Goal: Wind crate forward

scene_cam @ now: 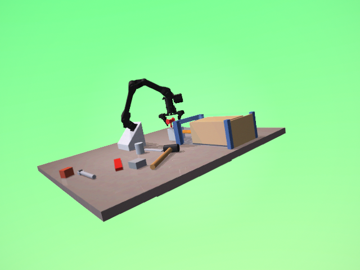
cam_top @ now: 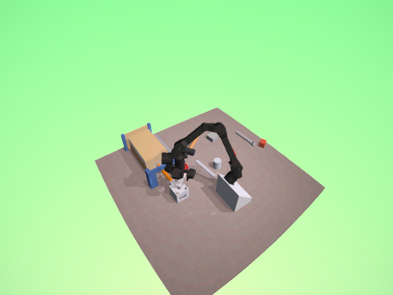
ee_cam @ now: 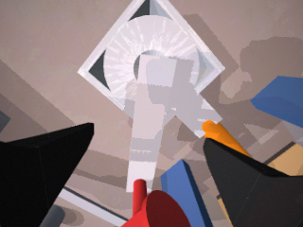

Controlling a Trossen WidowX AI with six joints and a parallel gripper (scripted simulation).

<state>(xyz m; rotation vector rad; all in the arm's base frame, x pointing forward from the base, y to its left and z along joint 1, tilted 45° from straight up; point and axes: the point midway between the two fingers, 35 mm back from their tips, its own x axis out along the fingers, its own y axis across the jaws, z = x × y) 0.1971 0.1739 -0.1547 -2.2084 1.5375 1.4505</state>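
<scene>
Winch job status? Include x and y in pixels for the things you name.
Done: the handle's white arm (ee_cam: 148,128) sits on top of the winch (cam_top: 178,192) (scene_cam: 172,134) (ee_cam: 95,71), red knob (scene_cam: 170,121) (ee_cam: 167,210) up.
In hand: gripper (cam_top: 183,179) (scene_cam: 173,122) (ee_cam: 150,135) open around the knob area, holding nothing.
Left: grip and wind; the crate (cam_top: 147,147) (scene_cam: 207,133) looks short of the blue front frame (cam_top: 151,178) (scene_cam: 178,133). Then release, back off.
</scene>
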